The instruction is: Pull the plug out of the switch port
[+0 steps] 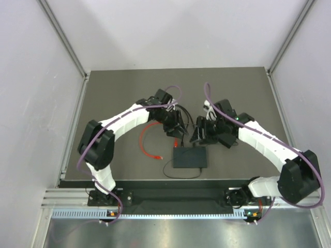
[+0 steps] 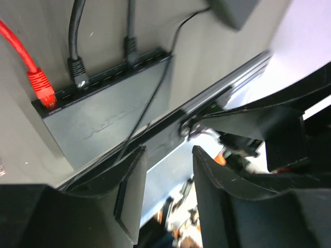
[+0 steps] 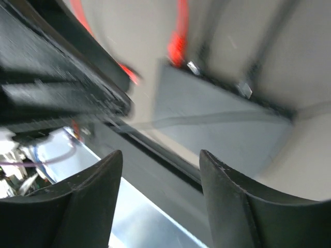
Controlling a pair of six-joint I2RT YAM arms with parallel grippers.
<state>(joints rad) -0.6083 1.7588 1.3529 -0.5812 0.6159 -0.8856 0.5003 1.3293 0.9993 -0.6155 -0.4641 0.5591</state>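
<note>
Switch (image 1: pixel 190 156) lies flat on the bench (image 1: pixel 114 88) near its front edge, between both arms. Red plug (image 2: pixel 44 88) sits in the end port, with two black plugs (image 2: pixel 77 70) further along the row. Left hand (image 2: pixel 165 191) and right hand (image 3: pixel 160 196) hover just behind the switch, fingers apart, gripping nothing.
</note>
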